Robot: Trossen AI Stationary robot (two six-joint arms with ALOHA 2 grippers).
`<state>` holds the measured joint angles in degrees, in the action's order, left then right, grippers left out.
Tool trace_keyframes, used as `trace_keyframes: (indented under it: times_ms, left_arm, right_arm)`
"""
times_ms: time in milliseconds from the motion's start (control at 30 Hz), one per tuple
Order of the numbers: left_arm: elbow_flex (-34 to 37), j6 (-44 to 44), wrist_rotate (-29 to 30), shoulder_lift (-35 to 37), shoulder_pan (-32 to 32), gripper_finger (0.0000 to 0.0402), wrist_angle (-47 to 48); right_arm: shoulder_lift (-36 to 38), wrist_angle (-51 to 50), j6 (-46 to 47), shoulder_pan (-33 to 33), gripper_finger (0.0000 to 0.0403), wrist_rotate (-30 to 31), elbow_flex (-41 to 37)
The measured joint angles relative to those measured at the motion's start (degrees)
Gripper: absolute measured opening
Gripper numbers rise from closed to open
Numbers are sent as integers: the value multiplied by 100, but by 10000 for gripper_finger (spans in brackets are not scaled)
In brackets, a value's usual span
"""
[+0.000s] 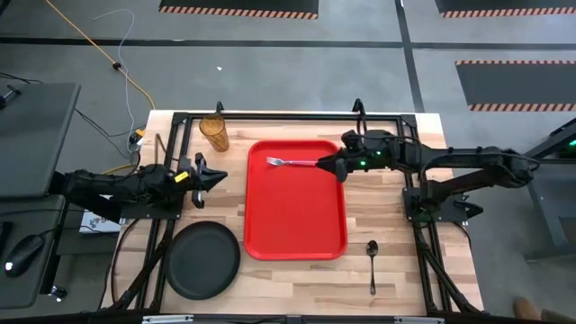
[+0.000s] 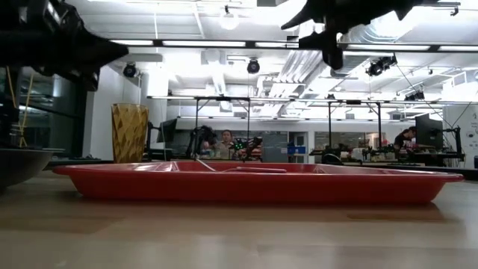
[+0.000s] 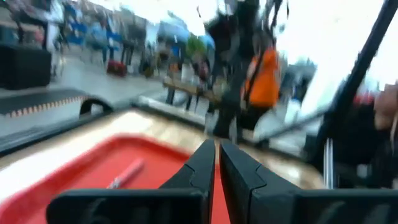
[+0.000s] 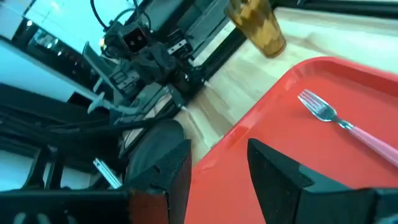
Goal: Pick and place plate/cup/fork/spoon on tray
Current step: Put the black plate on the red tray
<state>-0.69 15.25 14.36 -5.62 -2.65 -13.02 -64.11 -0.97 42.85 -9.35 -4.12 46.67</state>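
The fork [image 1: 292,162] lies flat on the far part of the red tray [image 1: 297,225], tines toward the table's left, pink handle toward the right. It also shows in the right wrist view [image 4: 348,127]. My right gripper [image 1: 331,166] hangs open above the tray by the handle's end, high over the tray in the low view [image 2: 328,37], and holds nothing. My left gripper [image 1: 216,175] is shut and empty, left of the tray. The amber cup [image 1: 214,132] stands upright at the far left. The black plate [image 1: 202,259] and the dark spoon [image 1: 372,265] lie on the table.
A black metal frame [image 1: 288,115] runs along the table's far edge and down both sides. The plate lies near the tray's near left corner, and the spoon lies near its near right corner. Bare wood shows along the near edge [image 1: 297,283].
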Motion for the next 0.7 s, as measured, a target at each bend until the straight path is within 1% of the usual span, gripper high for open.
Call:
trace_keyframes:
  times_ms: [67, 133, 233, 333, 433, 533, 633, 700]
  left_arm:
    - [-38, 222, 198, 1, 2, 16, -121]
    - [-227, 366, 270, -16, 2, 25, 178]
    - [-838, 415, 76, -265, -1, 55, 1269]
    - [-1612, 330, -228, -781, -1, 103, 2432]
    - [-2397, 189, -797, -1443, -1, 157, 3537]
    - [-3017, 18, -1664, -2242, -10, 206, 4612]
    - [-3386, -219, -2468, -2995, -37, 240, 5190]
    - [-3472, -423, -2809, -3464, -137, 252, 5348]
  right_arm:
    - [19, -6, 22, 50, 147, 104, 46]
    - [19, -1, 23, 56, 147, 128, 86]
    - [22, -7, 73, 53, 147, 133, 94]
    - [22, -6, 85, 53, 147, 135, 92]
    - [19, -7, 85, 53, 147, 133, 95]
    - [19, -7, 85, 53, 147, 133, 95]
    - [19, -7, 85, 53, 147, 128, 95]
    - [19, -16, 83, 53, 147, 74, 95]
